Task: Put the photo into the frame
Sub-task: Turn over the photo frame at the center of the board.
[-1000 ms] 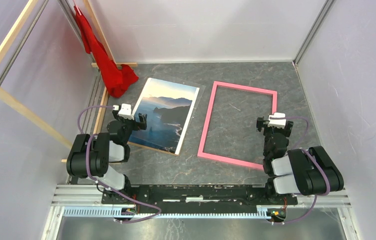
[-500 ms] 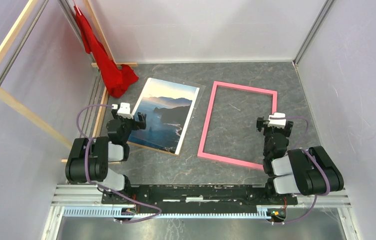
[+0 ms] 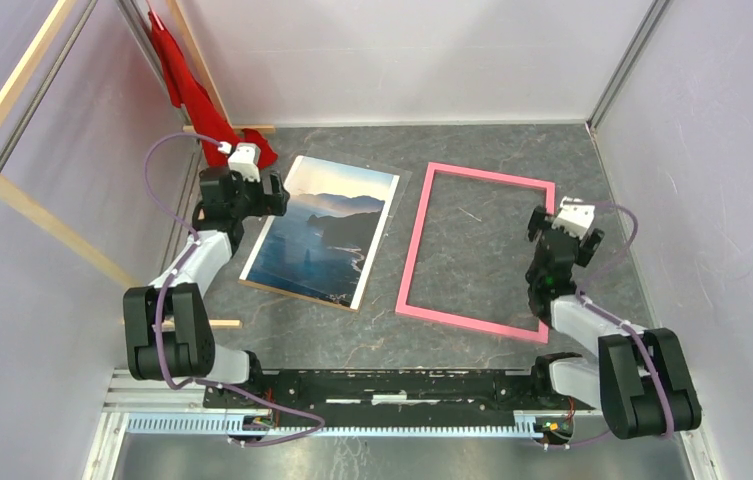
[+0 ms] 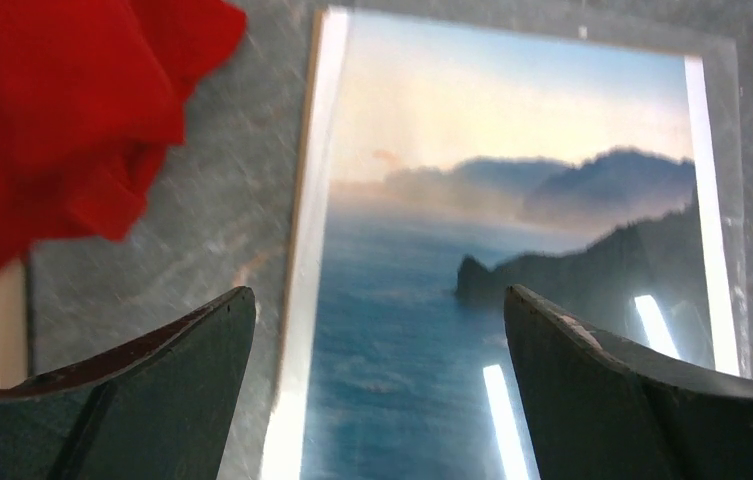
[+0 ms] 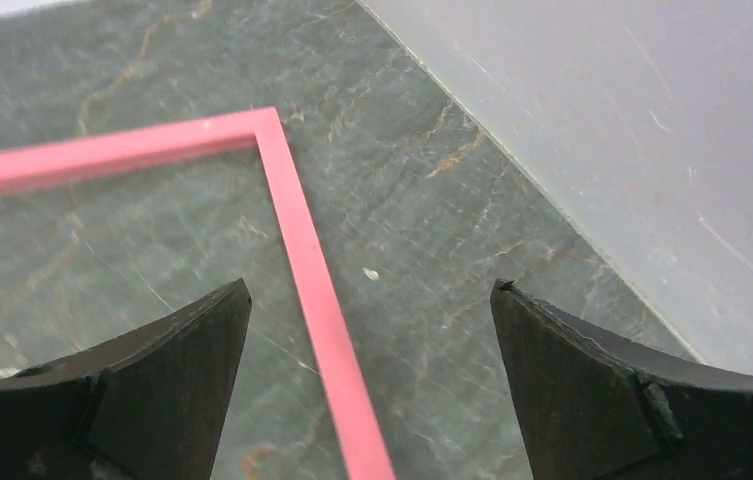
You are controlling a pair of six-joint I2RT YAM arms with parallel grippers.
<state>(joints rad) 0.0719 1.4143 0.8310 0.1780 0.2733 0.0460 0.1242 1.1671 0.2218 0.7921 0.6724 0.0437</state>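
Note:
The photo [image 3: 324,230] of blue mountains and sea lies face up on a brown backing board, left of centre; it also fills the left wrist view [image 4: 512,250]. The pink frame [image 3: 415,248] lies flat to its right, empty inside. My left gripper [image 3: 250,188] is open above the photo's far left edge, its fingers [image 4: 152,390] straddling that edge. My right gripper [image 3: 564,228] is open above the frame's right rail [image 5: 312,280], the rail running between its fingers [image 5: 612,390]. Neither holds anything.
A red cloth [image 3: 214,128] hangs from a wooden rack [image 3: 12,180] at the far left and shows in the left wrist view [image 4: 62,120]. Pale walls [image 3: 692,150] enclose the grey stone-look table [image 3: 352,340]; the right wall [image 5: 632,120] is close to the frame.
My left arm has stretched out, carrying the gripper from the photo's near left side to its far left edge. My right gripper has moved a little farther and right over the frame's right rail.

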